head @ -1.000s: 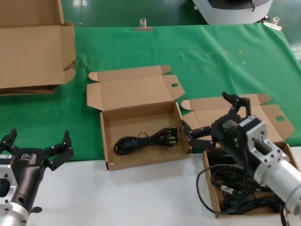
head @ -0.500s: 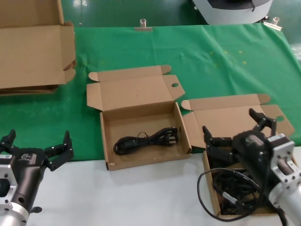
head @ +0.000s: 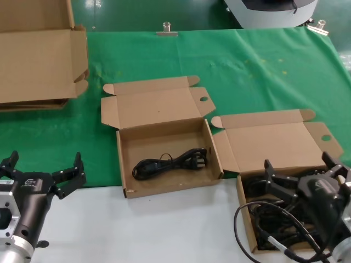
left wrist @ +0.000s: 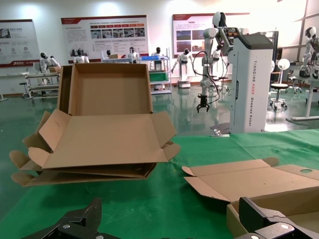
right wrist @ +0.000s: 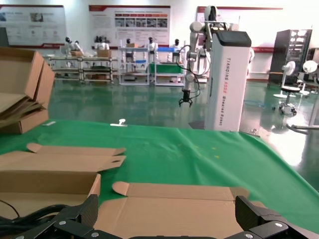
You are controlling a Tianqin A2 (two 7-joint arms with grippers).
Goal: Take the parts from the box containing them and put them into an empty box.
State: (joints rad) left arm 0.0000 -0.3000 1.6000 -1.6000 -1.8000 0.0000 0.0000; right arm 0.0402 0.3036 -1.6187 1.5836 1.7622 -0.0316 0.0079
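The right gripper (head: 305, 176) has its black fingers spread wide and holds nothing. It hangs over the box full of cords (head: 245, 216) at the desk's front right corner. In that box lie many black power cords (head: 263, 192), all tangled up. Its lid (head: 271, 139) is open and lies flat toward the back of the desk. Just beside it, nearer the middle of the desk, sits the other box (head: 122, 167), also open, with a finger hole (head: 204, 99) in its lid. One black cord (head: 170, 162) lies curled on its floor. This box sits almost wholly on the green cloth (head: 247, 71), with only its front edge over the white front part of the desk (head: 137, 230). The left gripper (head: 43, 174) waits at the front left corner of the desk, fingers wide apart too, holding nothing. At the back left corner is a pile of open cardboard boxes (head: 38, 63). A metal clip (head: 166, 30) holds the cloth at the back edge of the desk. In the left wrist view, far off in the room, a tall white stand (left wrist: 254, 82) has "Robot" written down its side. Posters (left wrist: 104, 32) hang on the back wall, but their words are too small to read.
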